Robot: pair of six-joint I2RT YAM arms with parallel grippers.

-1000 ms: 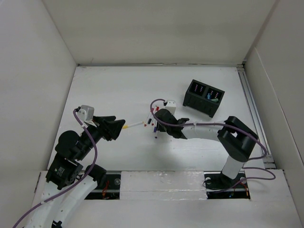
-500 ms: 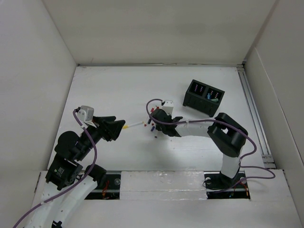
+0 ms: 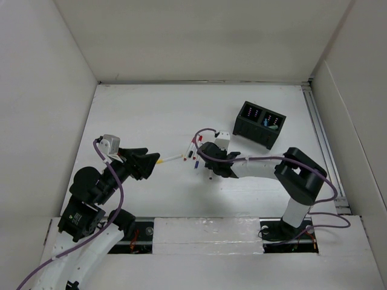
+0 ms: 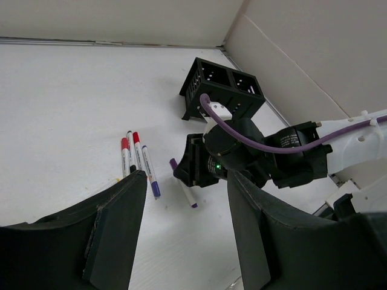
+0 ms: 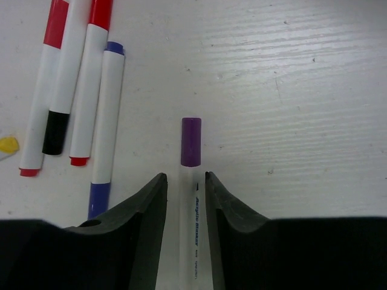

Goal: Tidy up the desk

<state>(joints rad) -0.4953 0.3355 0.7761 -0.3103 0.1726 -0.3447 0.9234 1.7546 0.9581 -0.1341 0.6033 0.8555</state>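
Since half a second ago the right gripper (image 5: 185, 181) has slid right and a little nearer across the desk (image 3: 139, 115), taking the purple-capped marker (image 5: 191, 142) with it; the left arm has not moved. The desk fills the middle of the overhead view, with white walls on three sides and a metal rail (image 3: 320, 139) along its right edge.

The right gripper sits low over the desk's centre, its fingers partly open on either side of the marker's white barrel, not gripping it. The purple cap pokes out beyond the fingertips. Just left of it lie four other markers (image 4: 138, 154) side by side, capped red, black, red and blue.

Further left, a yellow-capped marker (image 3: 170, 159) lies just beyond the left gripper (image 3: 150, 161), which hangs above the desk with its fingers spread wide and nothing between them.

At the far right stands a black two-compartment organizer (image 3: 260, 124), well apart from the markers.
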